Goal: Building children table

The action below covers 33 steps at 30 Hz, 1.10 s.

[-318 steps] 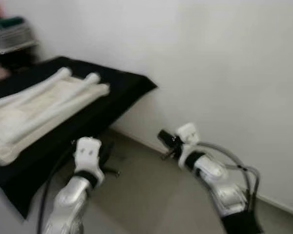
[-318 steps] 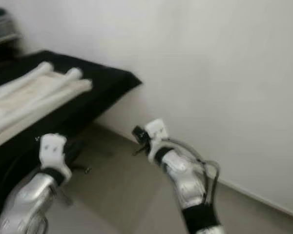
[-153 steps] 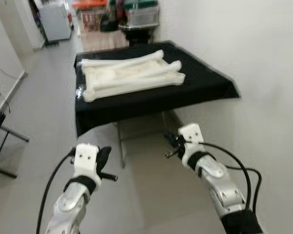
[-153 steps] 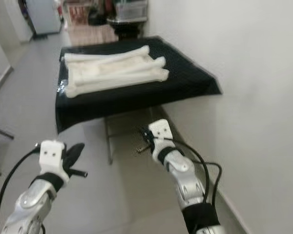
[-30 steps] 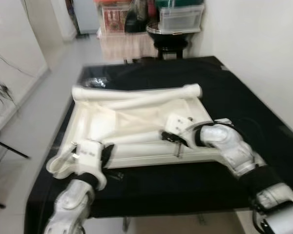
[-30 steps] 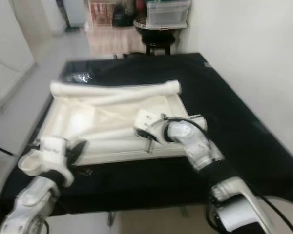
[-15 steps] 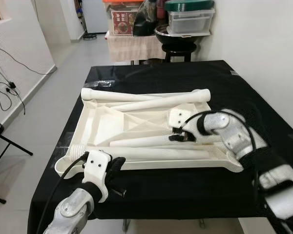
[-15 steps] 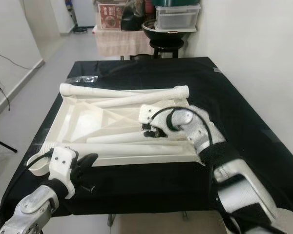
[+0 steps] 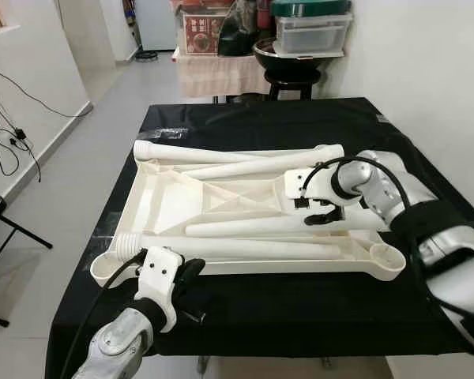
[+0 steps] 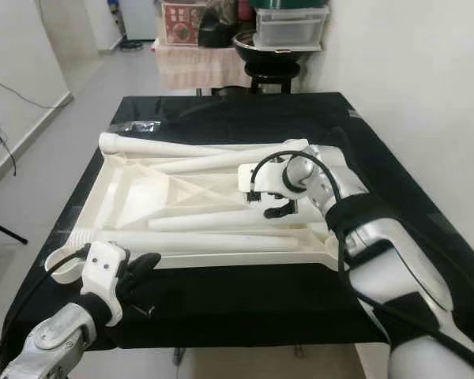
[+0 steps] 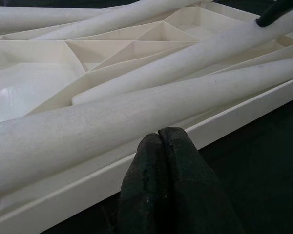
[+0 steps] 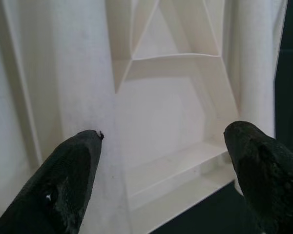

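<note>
Half a second back the right gripper point(image 9: 320, 212) sat further left over the tabletop point(image 9: 221, 201); now it has slid right along the middle leg point(image 9: 276, 227), and the head camera has barely shifted. Its two black fingers point(image 12: 73, 175) stand wide apart, one on each side of the ribbed underside, pointing down at the white plastic and gripping nothing. That tabletop lies upside down on a black table point(image 9: 300, 308), its ribs and triangular webs facing up, a round socket point(image 9: 389, 260) at the near right corner. Four white legs lie loose on it: one along the far edge point(image 9: 221, 151), one slanting from the far right toward the middle point(image 9: 261, 164), the middle one under the gripper, and one along the near edge point(image 9: 237, 247). At the near left, the left gripper point(image 9: 191, 276) hovers just off the tabletop's near rim, over the black cloth; its fingers point(image 11: 171, 165) are pressed together with nothing between them. Beyond the table's far end stand a dark stool point(image 9: 288, 75) carrying a clear bin with a green lid point(image 9: 312, 28) and a draped stand point(image 9: 213, 75). Grey floor point(image 9: 71, 166) runs down the left side, with black cables point(image 9: 12, 126) by the wall.
</note>
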Motion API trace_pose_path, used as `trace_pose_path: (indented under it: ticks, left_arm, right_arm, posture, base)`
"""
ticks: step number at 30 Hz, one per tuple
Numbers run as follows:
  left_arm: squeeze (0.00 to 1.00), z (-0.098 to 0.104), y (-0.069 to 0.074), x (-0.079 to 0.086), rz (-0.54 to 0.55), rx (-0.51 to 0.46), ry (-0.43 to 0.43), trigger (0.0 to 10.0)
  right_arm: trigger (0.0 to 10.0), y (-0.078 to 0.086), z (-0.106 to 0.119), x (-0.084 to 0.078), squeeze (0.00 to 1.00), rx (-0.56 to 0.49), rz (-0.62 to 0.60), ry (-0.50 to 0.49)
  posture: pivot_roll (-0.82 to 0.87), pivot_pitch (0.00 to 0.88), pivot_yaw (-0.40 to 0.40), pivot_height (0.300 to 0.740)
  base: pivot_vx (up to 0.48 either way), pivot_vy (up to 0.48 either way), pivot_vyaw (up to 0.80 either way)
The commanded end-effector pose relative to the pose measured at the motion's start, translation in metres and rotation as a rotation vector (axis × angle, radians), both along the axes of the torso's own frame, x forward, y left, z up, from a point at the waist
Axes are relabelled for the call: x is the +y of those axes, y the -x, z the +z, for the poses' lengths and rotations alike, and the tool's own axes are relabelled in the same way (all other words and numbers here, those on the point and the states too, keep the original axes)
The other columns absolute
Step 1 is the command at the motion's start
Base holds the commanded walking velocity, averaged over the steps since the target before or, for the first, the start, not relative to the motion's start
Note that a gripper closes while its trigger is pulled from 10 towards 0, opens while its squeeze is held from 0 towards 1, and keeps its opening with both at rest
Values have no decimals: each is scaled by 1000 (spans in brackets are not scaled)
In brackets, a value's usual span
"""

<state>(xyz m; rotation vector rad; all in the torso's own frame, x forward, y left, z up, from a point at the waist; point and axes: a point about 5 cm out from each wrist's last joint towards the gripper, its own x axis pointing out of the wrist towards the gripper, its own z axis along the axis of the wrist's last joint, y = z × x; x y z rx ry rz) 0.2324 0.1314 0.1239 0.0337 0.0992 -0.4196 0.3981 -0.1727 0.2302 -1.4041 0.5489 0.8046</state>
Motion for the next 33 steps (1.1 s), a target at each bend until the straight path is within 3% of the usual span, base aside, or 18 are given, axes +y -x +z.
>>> trace_pose_path:
  ticks: [1, 12, 25, 26, 27, 33]
  left_arm:
    - [0, 1, 1, -1, 2, 7, 10, 10000]
    - [0, 1, 2, -1, 5, 8, 12, 10000]
    - [0, 1, 1, -1, 11, 8, 12, 10000]
    - [0, 2, 1, -1, 12, 8, 12, 10000]
    - [0, 2, 1, -1, 12, 7, 11, 10000]
    - [0, 2, 1, -1, 14, 7, 10, 10000]
  right_arm:
    - [10000, 1, -19, 1, 0, 47, -18, 56]
    - [10000, 6, -35, 4, 0, 177, 32, 88]
    - [10000, 4, -35, 4, 0, 183, 10, 75]
    - [7922, 5, -40, 4, 0, 191, 2, 88]
    - [0, 5, -43, 4, 0, 193, -2, 97]
    - [0, 5, -46, 5, 0, 187, -4, 100]
  posture:
    - [-25, 38, -38, 740]
    - [-21, 45, -41, 740]
    - [-23, 45, -42, 740]
    - [-23, 44, -42, 740]
    - [-21, 46, -40, 740]
    - [-20, 48, -41, 740]
  base:
    - [0, 0, 0]
    - [0, 0, 0]
    - [0, 0, 0]
    - [0, 0, 0]
    - [0, 0, 0]
    - [0, 0, 0]
